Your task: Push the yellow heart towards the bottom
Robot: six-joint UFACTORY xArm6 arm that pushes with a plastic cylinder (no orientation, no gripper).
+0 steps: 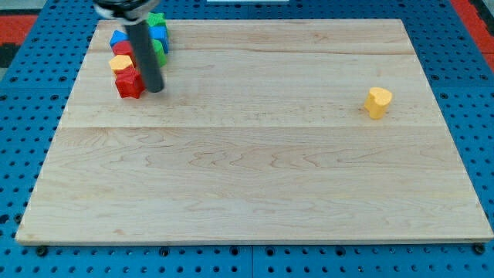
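Observation:
The yellow heart (pixel 377 101) lies alone on the wooden board (pixel 255 170) at the view's right, in the upper half. My tip (pixel 154 89) is far off at the view's upper left, right beside a red block (pixel 128 83). The dark rod rises from there to the view's top edge. The tip is well apart from the yellow heart, over half the board width to its left.
A cluster of blocks sits at the upper left corner: a yellow block (pixel 121 64), a blue block (pixel 119 38), a green block (pixel 158 50), another blue block (pixel 159 35) and red ones. Blue pegboard (pixel 23 116) surrounds the board.

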